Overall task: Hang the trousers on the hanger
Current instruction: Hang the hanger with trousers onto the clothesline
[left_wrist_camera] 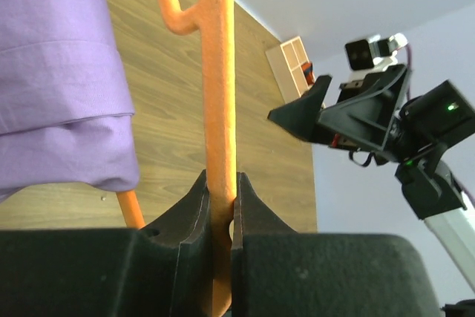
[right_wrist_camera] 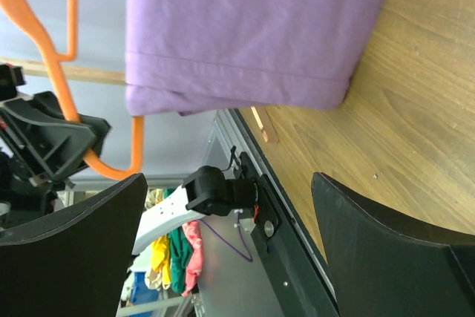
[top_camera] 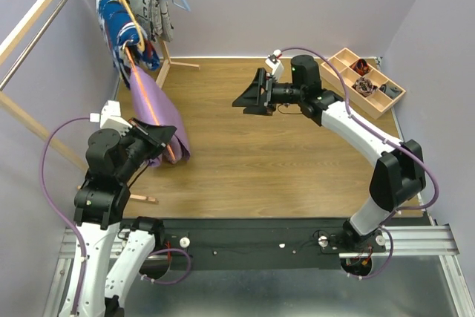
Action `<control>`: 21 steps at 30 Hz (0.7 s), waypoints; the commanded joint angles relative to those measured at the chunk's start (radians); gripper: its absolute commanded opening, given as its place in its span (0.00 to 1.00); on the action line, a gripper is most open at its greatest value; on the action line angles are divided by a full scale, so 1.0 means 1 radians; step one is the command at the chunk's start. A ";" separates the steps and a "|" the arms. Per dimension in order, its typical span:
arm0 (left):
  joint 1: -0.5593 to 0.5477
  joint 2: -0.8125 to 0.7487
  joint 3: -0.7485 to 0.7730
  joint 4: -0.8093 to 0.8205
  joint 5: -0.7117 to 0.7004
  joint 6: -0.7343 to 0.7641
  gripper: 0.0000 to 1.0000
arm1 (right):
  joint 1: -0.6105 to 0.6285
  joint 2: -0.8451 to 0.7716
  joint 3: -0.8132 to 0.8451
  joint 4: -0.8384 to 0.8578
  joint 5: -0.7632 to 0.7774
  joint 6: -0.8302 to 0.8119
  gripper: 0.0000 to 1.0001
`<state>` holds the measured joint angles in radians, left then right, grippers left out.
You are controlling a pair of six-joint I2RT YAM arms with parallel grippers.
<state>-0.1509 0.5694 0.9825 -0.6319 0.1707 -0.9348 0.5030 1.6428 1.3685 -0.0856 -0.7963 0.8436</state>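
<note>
Left claw (left_wrist_camera: 220,191) is clamped tight on the orange hanger (left_wrist_camera: 219,72), holding it above the left side of the worktop (top_camera: 282,161). The lilac trousers (left_wrist_camera: 52,72) already hang folded over it, so the job looks nearly done, bar any straightening. Right claw (right_wrist_camera: 228,177) gapes wide and empty over mid-worktop.

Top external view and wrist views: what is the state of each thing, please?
trousers, folded over the hanger.
hanger, gripped by the left gripper, carrying the trousers.
left gripper, shut on the hanger.
right gripper, open, empty.
wooden tray, holding small items in compartments.
</note>
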 commanded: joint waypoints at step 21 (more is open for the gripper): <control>0.008 -0.058 0.042 -0.143 0.208 0.057 0.00 | 0.003 0.129 0.067 -0.022 -0.034 -0.034 1.00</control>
<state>-0.1509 0.5438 0.9974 -0.7837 0.2718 -0.9253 0.5030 1.7565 1.4235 -0.1032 -0.8070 0.8356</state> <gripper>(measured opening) 0.163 0.998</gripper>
